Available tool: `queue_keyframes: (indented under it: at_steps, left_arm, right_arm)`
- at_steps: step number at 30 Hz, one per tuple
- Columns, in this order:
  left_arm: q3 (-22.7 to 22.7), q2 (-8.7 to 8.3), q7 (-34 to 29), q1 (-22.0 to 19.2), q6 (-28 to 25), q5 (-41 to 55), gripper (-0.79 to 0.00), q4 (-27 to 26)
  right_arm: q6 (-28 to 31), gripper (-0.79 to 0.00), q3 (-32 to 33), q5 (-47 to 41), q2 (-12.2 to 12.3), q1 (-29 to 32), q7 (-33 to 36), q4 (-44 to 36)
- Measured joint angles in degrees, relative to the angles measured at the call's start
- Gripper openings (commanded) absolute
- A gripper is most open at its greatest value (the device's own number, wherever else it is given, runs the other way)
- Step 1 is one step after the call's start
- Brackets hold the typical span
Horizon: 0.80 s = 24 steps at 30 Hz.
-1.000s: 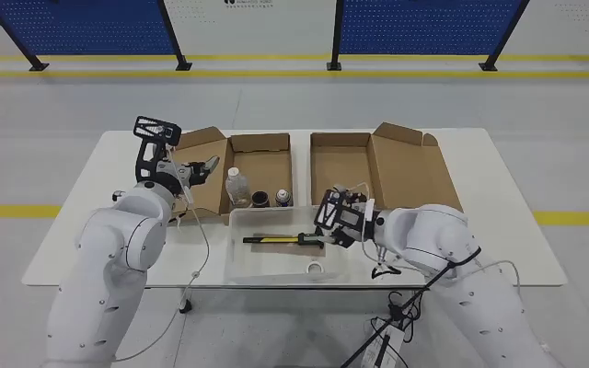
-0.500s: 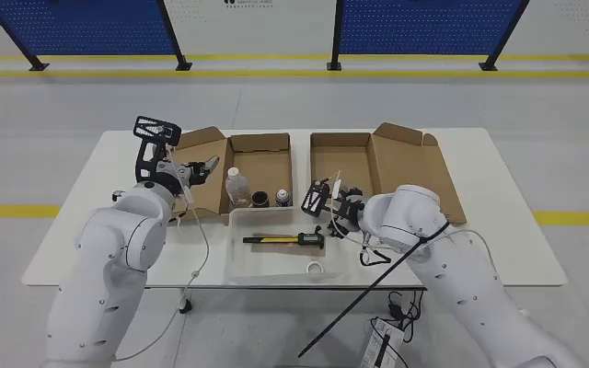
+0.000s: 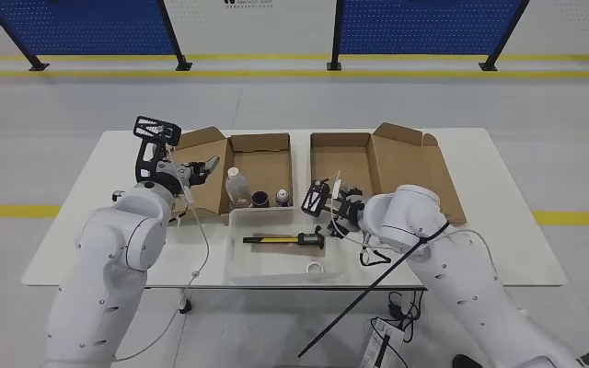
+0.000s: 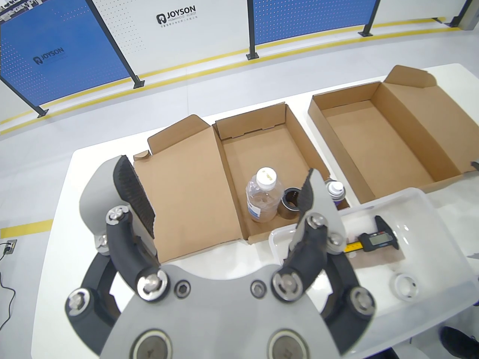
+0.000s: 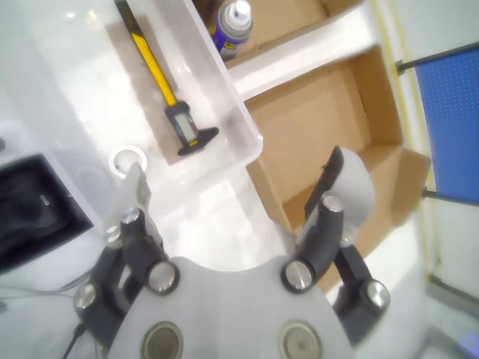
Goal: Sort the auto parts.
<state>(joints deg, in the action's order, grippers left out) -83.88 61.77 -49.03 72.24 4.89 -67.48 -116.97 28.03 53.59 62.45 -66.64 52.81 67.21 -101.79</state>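
Left gripper [image 4: 216,169] and right gripper [image 5: 235,162] both gape empty; the right, reaching for the yellow-and-black digital caliper [image 5: 164,91], may clip the rim of the clear plastic bin [image 5: 224,87] just beside it.

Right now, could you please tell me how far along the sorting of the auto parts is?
Done, it seems: a clear bottle, a dark cylinder and a spray can stand in one cardboard box. In hand: nothing; the left tool and the right tool are open, holding no part. Left: the caliper and the white ring lie in the clear tray, probably bound for the other box.
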Motion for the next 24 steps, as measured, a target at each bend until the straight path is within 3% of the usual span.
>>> queue_keyframes:
  at_steps: [9, 17, 24]
  left_arm:
    - [-0.13, 0.15, 0.77, 1.51, 1.43, -0.74, 0.0, -0.17]
    - [-3.88, 0.0, 1.44, 4.16, 1.54, -2.45, 0.0, -1.23]
    - [-4.48, 0.04, 1.6, 4.81, 2.21, -3.5, 0.0, -1.77]
  right_arm:
    - [3.67, 0.0, -3.77, 1.07, -0.46, -0.4, -2.56, 0.59]
    - [3.68, 0.0, -13.69, 0.45, -2.9, -4.98, 5.23, 4.6]
    - [1.68, 0.0, -17.51, -2.76, -4.26, -8.71, 7.36, 9.43]
